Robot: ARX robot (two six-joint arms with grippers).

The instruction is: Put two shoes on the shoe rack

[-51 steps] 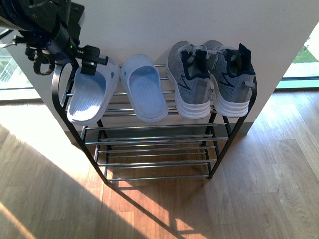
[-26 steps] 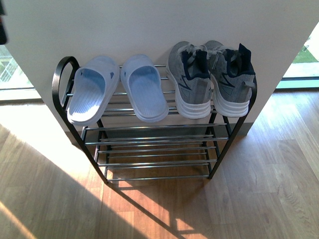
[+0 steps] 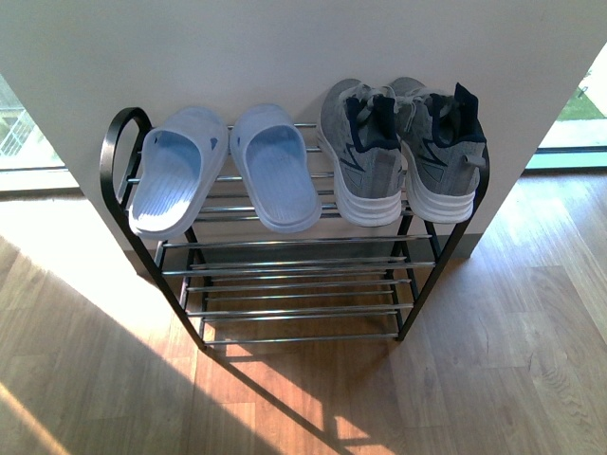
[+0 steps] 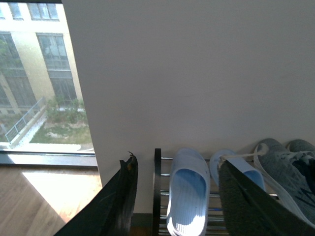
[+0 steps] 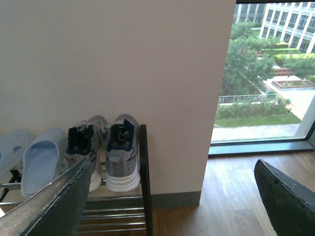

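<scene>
Floor (image 3: 493,379) nearest, bare wood with sun patches. Rack (image 3: 121,142) stands against the wall (image 3: 285,47); lower chrome tiers hold nothing. Top tier holds all four shoes: left slide (image 3: 171,175) hard by the rack's left frame, right slide (image 3: 275,171) just beside it, then left sneaker (image 3: 365,161) and right sneaker (image 3: 441,156) touching each other at the right end, heels up toward the camera. Both pairs are on the rack, so the task looks done.

Neither arm shows in the front view. Left gripper (image 4: 177,196): fingers apart, nothing between them, seen from the wrist above the slides and clear of them. Right gripper (image 5: 172,196): fingers wide apart, empty, off to the right of the sneakers, over the floor by the window (image 5: 266,73).

Risks, judged: both slides overhang the front bar, heels sticking out past it, the left one angled. A nudge from a low arm pass or a knock to the frame could tip either slide off. The sneakers sit steeper, soles on the bars; they could slide forward if the rack is jolted.
</scene>
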